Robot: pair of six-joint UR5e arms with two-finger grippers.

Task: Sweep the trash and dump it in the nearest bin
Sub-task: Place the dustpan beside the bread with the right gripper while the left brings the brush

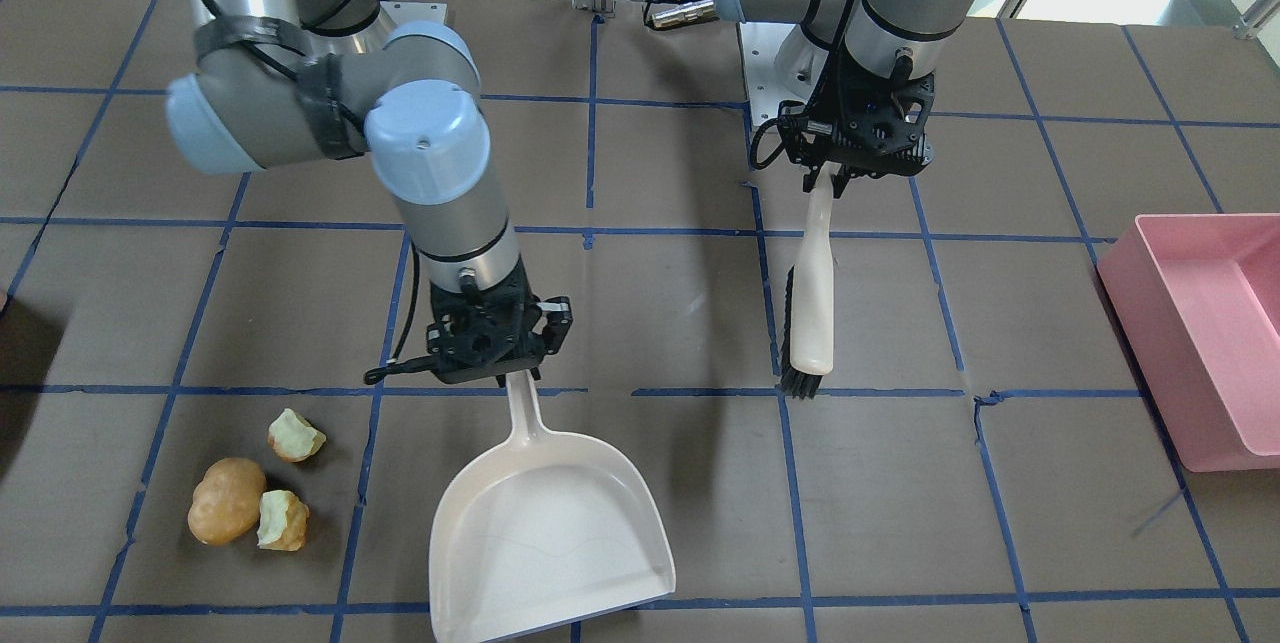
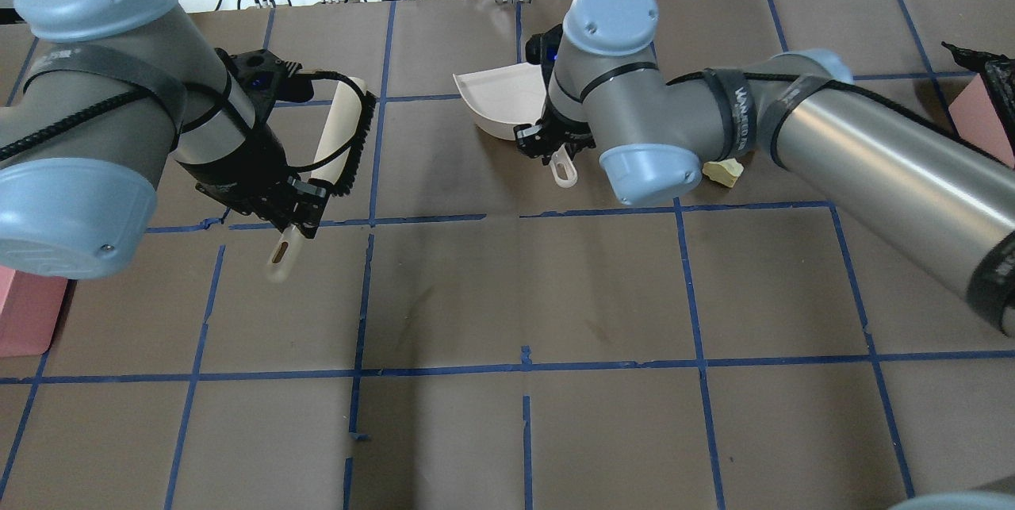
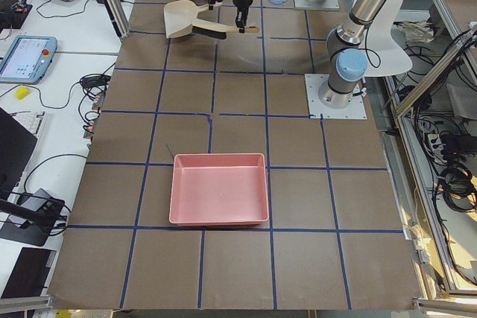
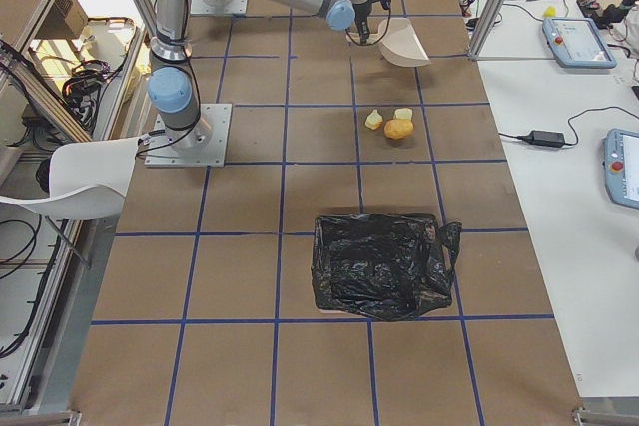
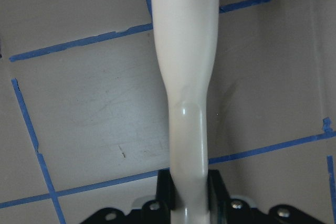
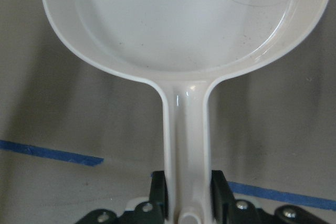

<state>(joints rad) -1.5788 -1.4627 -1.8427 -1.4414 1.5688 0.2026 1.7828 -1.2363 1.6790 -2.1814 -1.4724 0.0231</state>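
The trash lies together on the brown table: a tan potato-like lump (image 1: 227, 500) and two bitten pale-green apple pieces (image 1: 296, 435) (image 1: 283, 520). It also shows in the exterior right view (image 4: 398, 129). My right gripper (image 1: 515, 373) is shut on the handle of a cream dustpan (image 1: 545, 533), which is empty (image 6: 184, 19) and sits apart from the trash, toward the table's middle. My left gripper (image 1: 830, 185) is shut on the handle of a cream brush (image 1: 815, 293) with black bristles, farther toward the robot's left. The brush handle fills the left wrist view (image 5: 185, 77).
An empty pink bin (image 1: 1200, 323) stands at the table's end on the robot's left, also in the exterior left view (image 3: 218, 189). A bin lined with a black bag (image 4: 379, 266) stands toward the end on the robot's right, beyond the trash. Blue tape lines grid the table.
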